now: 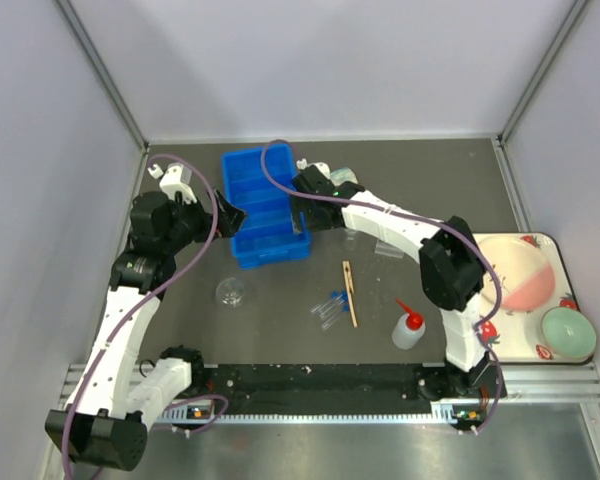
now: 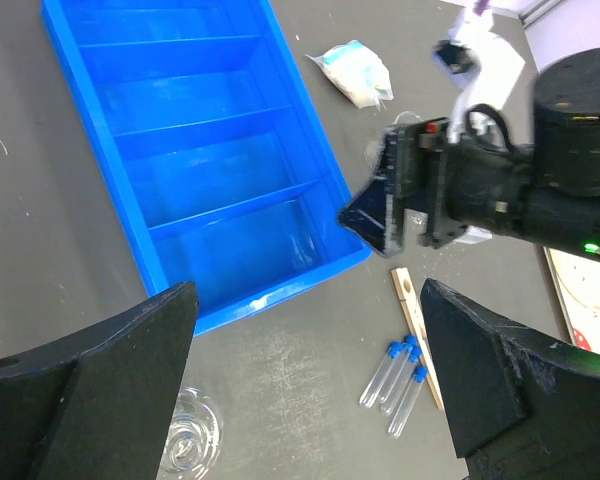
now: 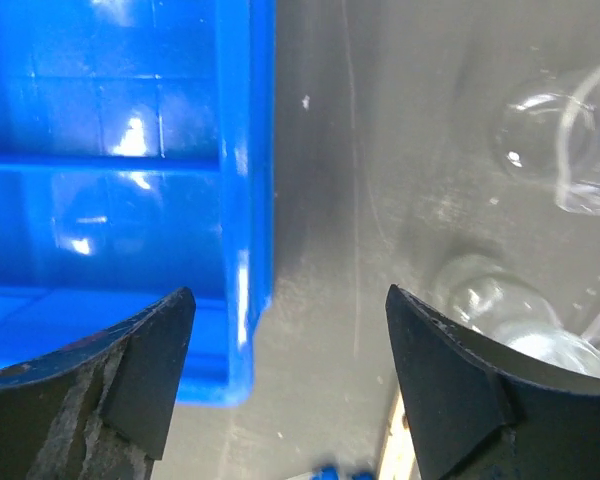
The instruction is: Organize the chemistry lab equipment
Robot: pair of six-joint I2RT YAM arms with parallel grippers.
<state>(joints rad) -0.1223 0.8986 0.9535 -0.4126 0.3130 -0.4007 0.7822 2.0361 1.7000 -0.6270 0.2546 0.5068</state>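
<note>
Three blue-capped clear tubes lie side by side mid-table, next to the wooden clamp; both also show in the left wrist view, tubes and clamp. A clear glass flask stands left of them. The white squeeze bottle with red nozzle lies to their right. More clear glassware sits under the right arm; the right wrist view shows two round flasks and a clear beaker or rack. My left gripper is open and empty at the blue bin's left side. My right gripper is open and empty over the bin's right front corner.
The blue divided bin stands at the back centre, its compartments empty. A white packet lies behind the right arm. The strawberry-patterned tray with a pale green bowl sits at the right edge.
</note>
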